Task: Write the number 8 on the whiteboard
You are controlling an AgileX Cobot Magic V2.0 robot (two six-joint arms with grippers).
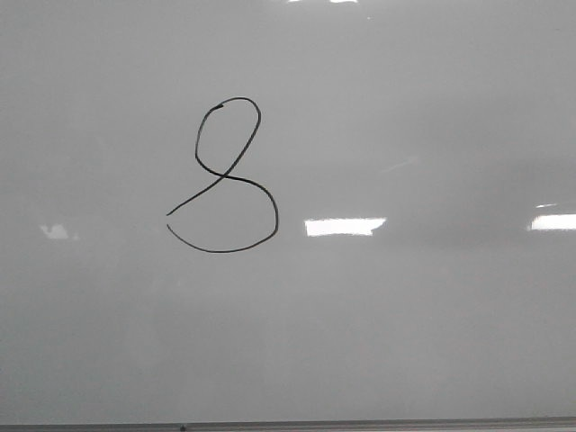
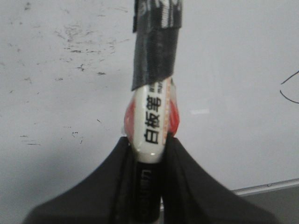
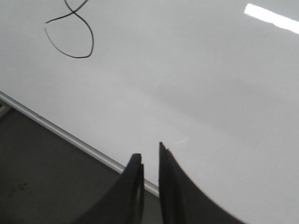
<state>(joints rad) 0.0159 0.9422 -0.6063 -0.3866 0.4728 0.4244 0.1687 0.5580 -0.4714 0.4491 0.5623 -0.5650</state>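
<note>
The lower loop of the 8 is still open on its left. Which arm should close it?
Left. Its gripper is shut on the marker, well to the left of the 8 on the whiteboard. The right gripper holds nothing.

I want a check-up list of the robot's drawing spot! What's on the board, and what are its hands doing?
Surface: whiteboard, glossy grey-white, with bright light reflections and faint dark smudges in the left wrist view.
Job's things: number 8 drawn in thin black line; its lower loop is not quite closed on the left.
Marker: white barrel with black tape, held off the board.
Clutter: nothing seen.
Grippers: left gripper shut on the marker; right gripper empty, jaws nearly together.
Cables: nothing seen.
Surroundings: dark floor beyond the board's edge.
</note>
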